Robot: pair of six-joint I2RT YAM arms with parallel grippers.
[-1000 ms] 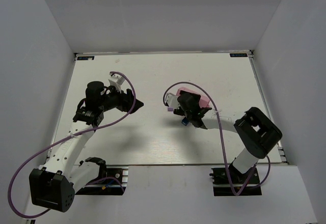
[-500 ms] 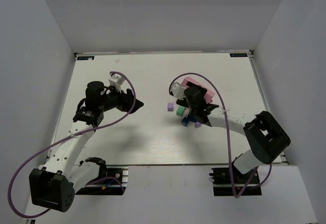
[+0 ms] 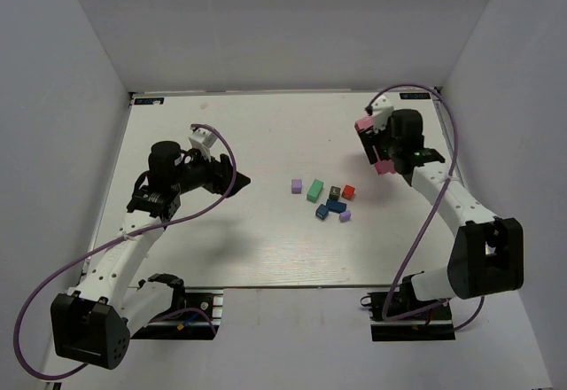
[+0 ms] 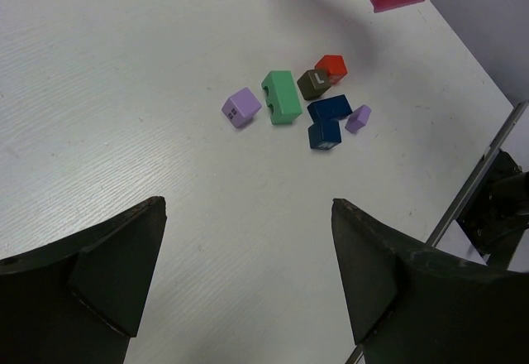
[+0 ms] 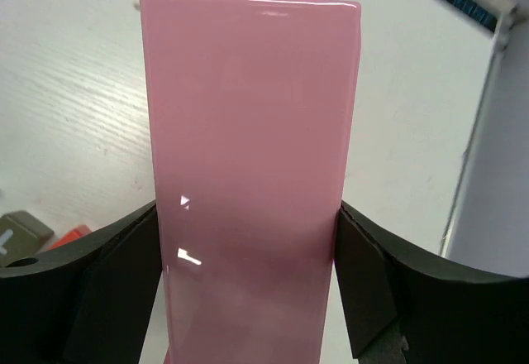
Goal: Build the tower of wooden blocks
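One: Seven small painted wooden blocks (image 3: 335,205) are lying loose on the white table (image 3: 221,133), none stacked, so no tower is standing yet. Item by item?

Two: Light purple cube (image 4: 241,107), green bar (image 4: 281,96), olive-brown cube (image 4: 312,83), red cube (image 4: 331,68), two dark blue blocks (image 4: 329,109), one tiny lilac cube (image 4: 358,119). They are sitting as a tight scatter near the middle of the table, between the two arms.

One: Claws?

Two: The left claw (image 4: 248,273) is hanging spread wide, holding nothing. The right claw (image 5: 248,298) is clamping a glossy pink rectangular tray (image 5: 252,132), held up toward the far right of the table.

One: Which arm is looking better placed for the first piece?

Two: I am judging the left. The scatter is lying straight ahead of its spread fingers, toward the robot's right, with the purple cube nearest and the red cube farthest. The right claw is sitting about as near, but it is occupied.

One: Axis of the bar?

Two: In the left wrist view it is running roughly away from the claw, so the fingers are lining up across its narrow width.
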